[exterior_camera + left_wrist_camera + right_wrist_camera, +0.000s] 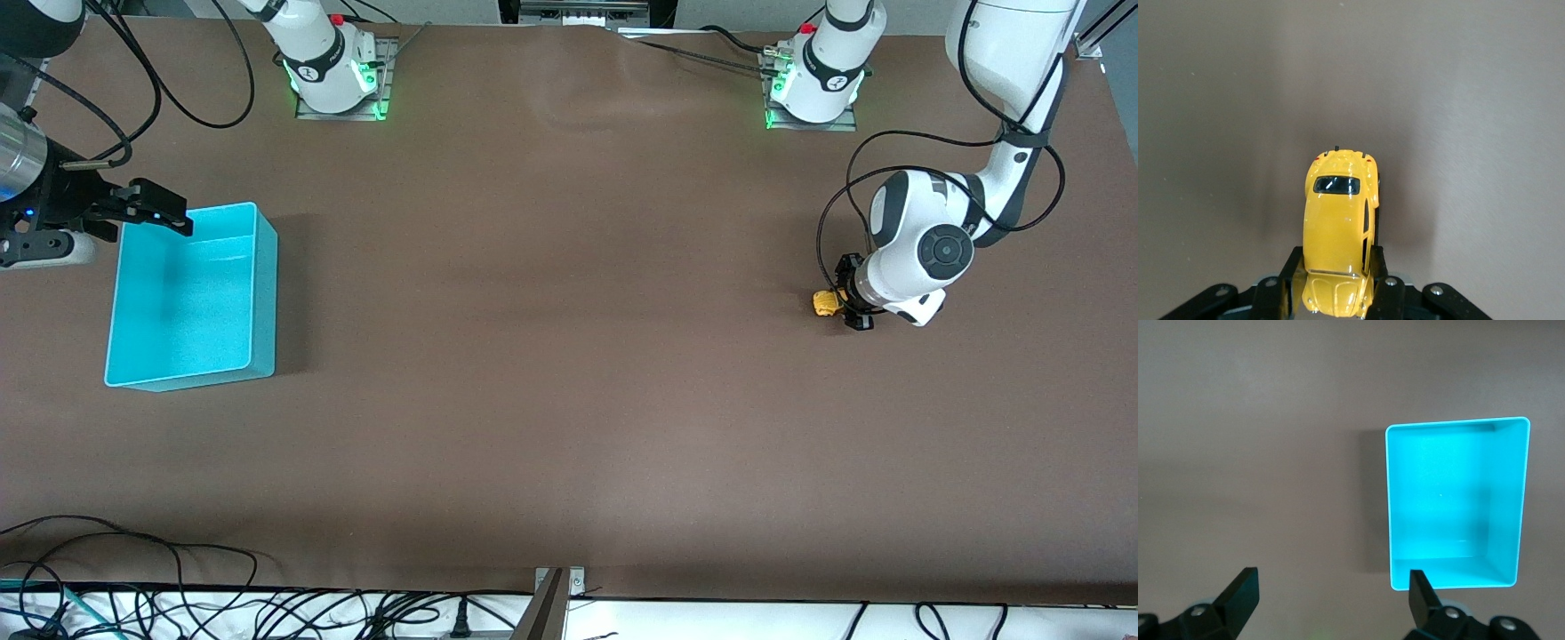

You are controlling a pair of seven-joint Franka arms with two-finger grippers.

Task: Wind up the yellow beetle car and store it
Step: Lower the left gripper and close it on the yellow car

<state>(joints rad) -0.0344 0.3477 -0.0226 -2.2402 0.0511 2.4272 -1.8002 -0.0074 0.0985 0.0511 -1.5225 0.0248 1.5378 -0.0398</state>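
The cyan bin is sitting at the right arm's end of the table, empty and waiting for storage. The yellow beetle car is resting on the table well apart from the bin, toward the left arm's end. The left gripper is pinching its sides, fingers pressed tight, prob for the wind-up pull-back. The right gripper, spread wide and holding nothing, is waiting over the bin's rim.

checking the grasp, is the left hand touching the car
Touching. The left wrist view shows the left hand shut on the car, with a finger pressed against each side of its body and no gap between them.
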